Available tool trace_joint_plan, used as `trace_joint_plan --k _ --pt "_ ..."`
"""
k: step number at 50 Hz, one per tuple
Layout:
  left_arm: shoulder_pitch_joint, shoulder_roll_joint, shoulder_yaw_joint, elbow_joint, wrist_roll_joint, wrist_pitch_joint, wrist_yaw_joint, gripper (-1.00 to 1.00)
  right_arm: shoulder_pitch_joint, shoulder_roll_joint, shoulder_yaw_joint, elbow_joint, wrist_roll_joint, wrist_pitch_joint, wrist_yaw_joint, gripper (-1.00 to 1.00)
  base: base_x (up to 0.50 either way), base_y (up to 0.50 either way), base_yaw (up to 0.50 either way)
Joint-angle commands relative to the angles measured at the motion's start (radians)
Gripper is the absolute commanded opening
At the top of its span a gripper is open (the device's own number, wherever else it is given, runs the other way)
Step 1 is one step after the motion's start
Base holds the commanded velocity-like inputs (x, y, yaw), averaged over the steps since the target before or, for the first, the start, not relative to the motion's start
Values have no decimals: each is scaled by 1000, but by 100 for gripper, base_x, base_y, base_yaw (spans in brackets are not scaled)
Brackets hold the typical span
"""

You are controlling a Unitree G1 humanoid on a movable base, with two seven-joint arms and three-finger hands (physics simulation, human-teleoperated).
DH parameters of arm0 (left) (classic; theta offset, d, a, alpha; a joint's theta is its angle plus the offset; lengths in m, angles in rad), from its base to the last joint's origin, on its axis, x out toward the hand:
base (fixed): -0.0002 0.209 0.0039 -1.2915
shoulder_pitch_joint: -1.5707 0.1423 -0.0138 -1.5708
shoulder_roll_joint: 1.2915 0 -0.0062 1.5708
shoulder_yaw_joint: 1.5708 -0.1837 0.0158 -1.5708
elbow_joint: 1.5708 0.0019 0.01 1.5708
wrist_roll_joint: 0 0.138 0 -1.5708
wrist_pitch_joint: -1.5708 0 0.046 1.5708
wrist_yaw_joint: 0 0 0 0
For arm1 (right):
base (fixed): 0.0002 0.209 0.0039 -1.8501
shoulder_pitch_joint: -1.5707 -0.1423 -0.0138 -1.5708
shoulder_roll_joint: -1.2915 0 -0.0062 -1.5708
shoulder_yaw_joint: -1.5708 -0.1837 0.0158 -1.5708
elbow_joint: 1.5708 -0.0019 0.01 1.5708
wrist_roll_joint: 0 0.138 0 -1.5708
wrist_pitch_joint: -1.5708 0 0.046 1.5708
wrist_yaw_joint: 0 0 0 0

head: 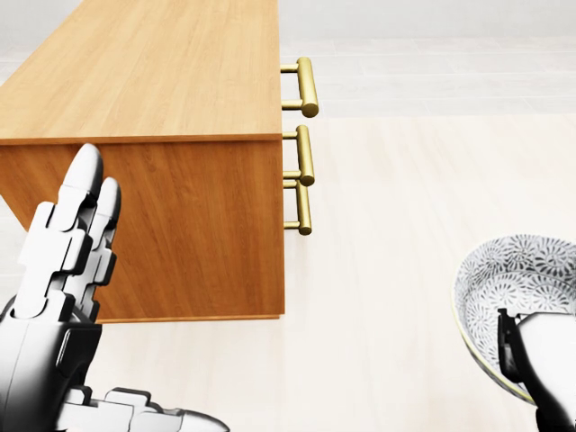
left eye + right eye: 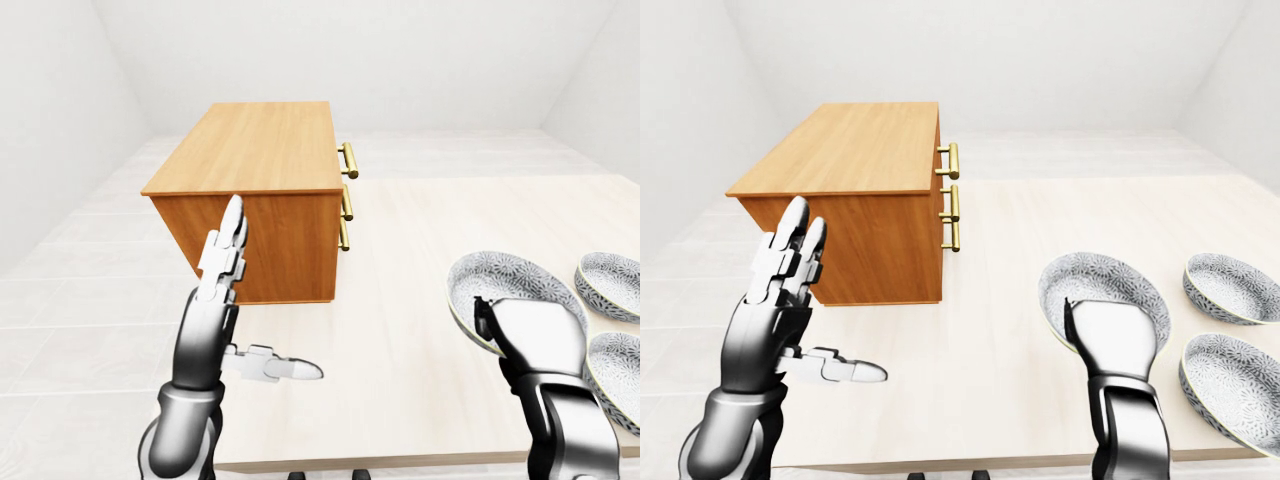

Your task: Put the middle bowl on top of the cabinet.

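Note:
A wooden cabinet (image 2: 250,150) stands on the left part of the pale table (image 2: 400,260), its flat top bare. In the left-eye view, a grey patterned bowl (image 2: 505,280) is held roughly level at the right, its inside facing up. My right hand (image 2: 522,322) grips this bowl from the near side, and one finger shows inside the bowl. My left hand (image 2: 265,295) is raised beside the cabinet's near face, fingers straight up and thumb stretched right, holding nothing.
Two more patterned bowls lie flat on the table at the right, one (image 2: 1232,287) higher in the view and one (image 2: 1238,385) lower. Three brass handles (image 2: 347,160) stick out of the cabinet's right face. The table's near edge (image 2: 400,462) runs along the bottom.

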Motion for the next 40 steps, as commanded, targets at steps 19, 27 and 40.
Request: trace_joint_plan --k 19,27,40 --pt "6 6 -16 7 13 0 -3 100 -177 -59 16 -131 123 0 216 -100 0 0 0" --pt "-11 1 -6 26 30 0 8 100 -270 -122 -3 -110 170 0 316 -100 0 0 0" --pt "7 4 -22 25 22 0 1 100 -390 -180 16 -24 161 0 327 -100 0 0 0"
